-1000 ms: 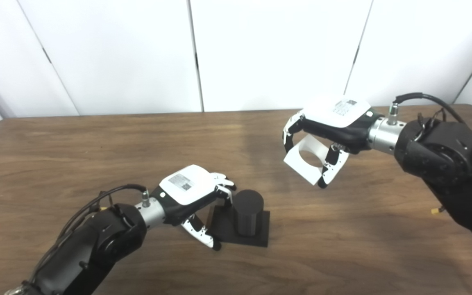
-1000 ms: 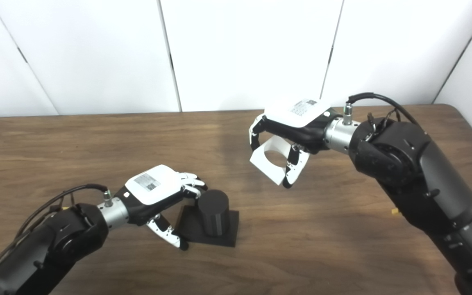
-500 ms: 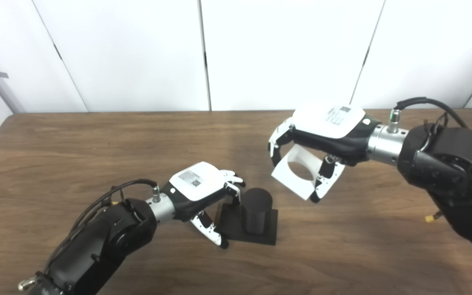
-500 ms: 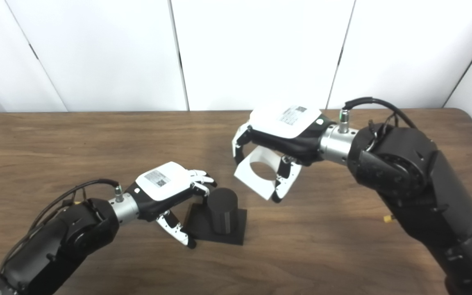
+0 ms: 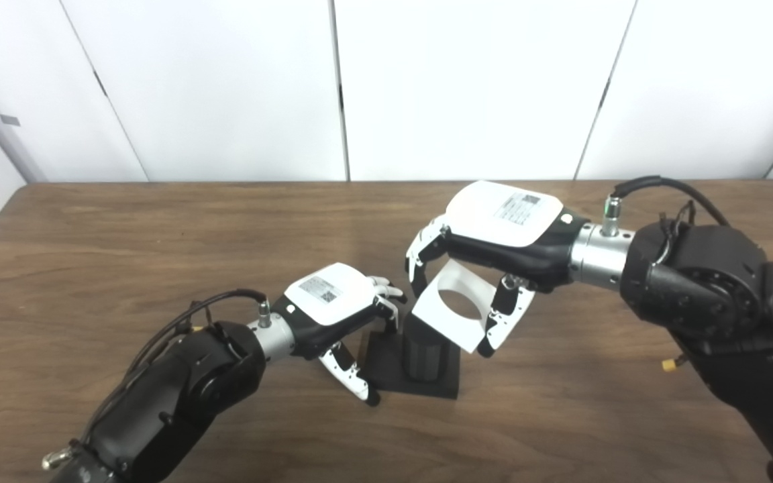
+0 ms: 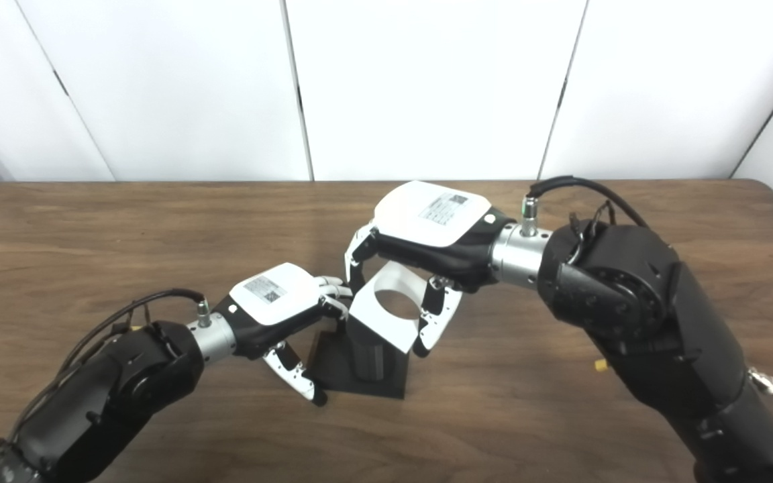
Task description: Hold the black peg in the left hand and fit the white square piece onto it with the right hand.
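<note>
The black peg (image 5: 423, 352) stands upright on its square black base (image 5: 443, 384) on the wooden table (image 5: 158, 235). My left hand (image 5: 329, 302) is at the base's left side, fingers against the peg and thumb at the base's front left corner, shut on it. My right hand (image 5: 500, 225) is shut on the white square piece (image 5: 433, 318), which has a round hole. It holds the piece tilted right over the peg, hiding the peg's top. I cannot tell whether the peg has entered the hole. The piece also shows in the right eye view (image 6: 376, 325).
White wall panels (image 5: 467, 87) stand behind the table's far edge. Both forearms reach in over the table's near half. Bare wood lies to the far left and far right of the hands.
My right hand has carried the white piece down and to the left, from above the table's right middle to over the peg. My left hand stays at the peg. The camera has shifted a little.
</note>
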`<state>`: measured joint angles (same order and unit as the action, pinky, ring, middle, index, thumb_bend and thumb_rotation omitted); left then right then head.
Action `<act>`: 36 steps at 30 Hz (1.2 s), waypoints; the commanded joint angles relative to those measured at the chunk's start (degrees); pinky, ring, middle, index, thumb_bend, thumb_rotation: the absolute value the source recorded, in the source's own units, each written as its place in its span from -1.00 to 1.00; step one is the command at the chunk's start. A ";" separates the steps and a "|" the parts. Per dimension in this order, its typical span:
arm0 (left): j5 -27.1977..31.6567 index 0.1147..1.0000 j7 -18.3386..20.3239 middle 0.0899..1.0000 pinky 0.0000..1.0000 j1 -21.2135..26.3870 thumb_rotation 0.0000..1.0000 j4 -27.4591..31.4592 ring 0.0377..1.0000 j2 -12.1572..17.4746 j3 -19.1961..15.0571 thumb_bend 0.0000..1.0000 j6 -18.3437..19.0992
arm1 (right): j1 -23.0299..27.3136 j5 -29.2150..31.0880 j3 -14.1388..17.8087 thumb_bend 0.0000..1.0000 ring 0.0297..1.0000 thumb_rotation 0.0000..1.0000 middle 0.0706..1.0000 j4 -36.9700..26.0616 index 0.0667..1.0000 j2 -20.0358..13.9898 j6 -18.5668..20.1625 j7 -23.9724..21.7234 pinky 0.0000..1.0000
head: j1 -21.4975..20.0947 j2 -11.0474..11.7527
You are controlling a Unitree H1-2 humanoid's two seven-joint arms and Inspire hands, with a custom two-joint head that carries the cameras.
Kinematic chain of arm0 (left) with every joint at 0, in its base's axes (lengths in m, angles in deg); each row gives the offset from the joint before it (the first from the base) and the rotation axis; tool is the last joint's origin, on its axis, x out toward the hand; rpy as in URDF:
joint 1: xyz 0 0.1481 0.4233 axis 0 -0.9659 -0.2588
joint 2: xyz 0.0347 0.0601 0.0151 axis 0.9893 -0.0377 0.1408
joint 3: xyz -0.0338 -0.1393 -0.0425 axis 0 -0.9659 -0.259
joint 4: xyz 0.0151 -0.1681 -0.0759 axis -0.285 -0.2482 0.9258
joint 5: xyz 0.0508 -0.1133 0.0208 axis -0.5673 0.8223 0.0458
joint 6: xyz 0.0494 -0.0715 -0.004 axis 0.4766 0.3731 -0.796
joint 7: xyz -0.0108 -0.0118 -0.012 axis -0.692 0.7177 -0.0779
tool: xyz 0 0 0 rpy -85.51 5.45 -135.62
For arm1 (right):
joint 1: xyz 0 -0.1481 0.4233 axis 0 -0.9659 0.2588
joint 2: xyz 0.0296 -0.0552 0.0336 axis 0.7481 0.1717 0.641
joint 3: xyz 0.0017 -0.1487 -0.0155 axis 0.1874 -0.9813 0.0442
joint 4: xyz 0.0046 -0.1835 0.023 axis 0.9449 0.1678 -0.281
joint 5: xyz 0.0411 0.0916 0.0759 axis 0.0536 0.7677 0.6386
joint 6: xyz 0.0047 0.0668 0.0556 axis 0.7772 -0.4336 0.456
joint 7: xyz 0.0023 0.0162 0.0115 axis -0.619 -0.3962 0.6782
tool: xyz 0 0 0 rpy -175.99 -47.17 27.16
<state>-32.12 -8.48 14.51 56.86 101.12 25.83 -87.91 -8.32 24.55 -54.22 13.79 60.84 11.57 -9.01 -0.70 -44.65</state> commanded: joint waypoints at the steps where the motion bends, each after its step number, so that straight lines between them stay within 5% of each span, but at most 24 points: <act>1: -3.84 -0.15 4.21 0.74 0.53 -2.05 -0.85 -2.12 0.79 -0.22 3.19 0.05 0.22 | 1.94 -0.51 0.59 0.05 0.48 -0.73 0.44 -0.06 -0.12 0.47 -0.39 1.48 0.42 | 0.04 -0.02; 36: -3.71 -0.15 5.32 0.74 0.55 -2.74 -0.85 0.21 0.80 -0.58 2.84 0.05 1.13 | 0.31 -2.23 -1.01 0.05 0.48 -0.74 0.44 6.22 -0.12 3.64 -1.58 3.75 0.47 | 0.45 -0.84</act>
<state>-32.89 -7.18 14.25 58.11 100.50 25.85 -86.70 -10.26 22.56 -55.58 20.14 63.97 10.82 -6.96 -0.18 -45.44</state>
